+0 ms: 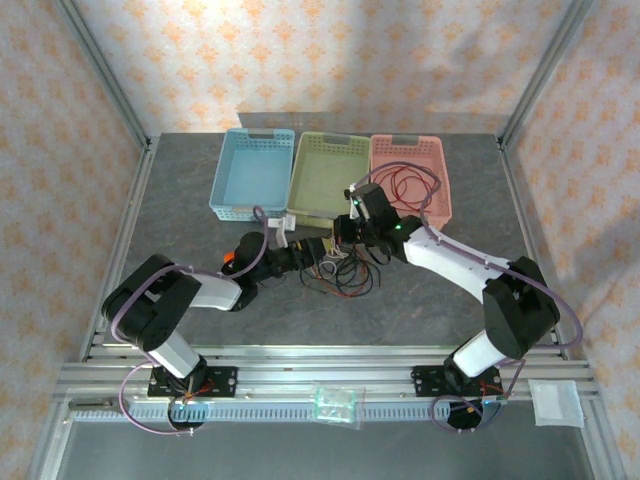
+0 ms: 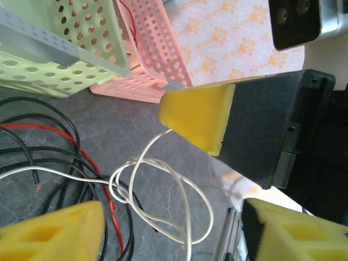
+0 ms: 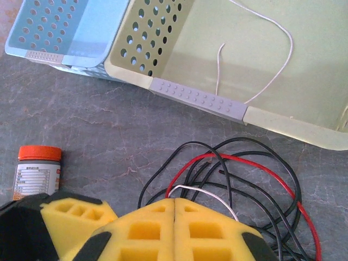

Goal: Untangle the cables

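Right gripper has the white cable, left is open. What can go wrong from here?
1. The white cable pinched in the right gripper loops among the black cable and red cable; pulling may tighten the tangle or drag the pile.
2. The left gripper is open over mixed strands and might catch the wrong one.
3. A white strand lying inside the green basket could snag.

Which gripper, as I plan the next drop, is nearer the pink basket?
Right. The right gripper sits close to the pink basket; the left gripper lies past that gripper, farther off.
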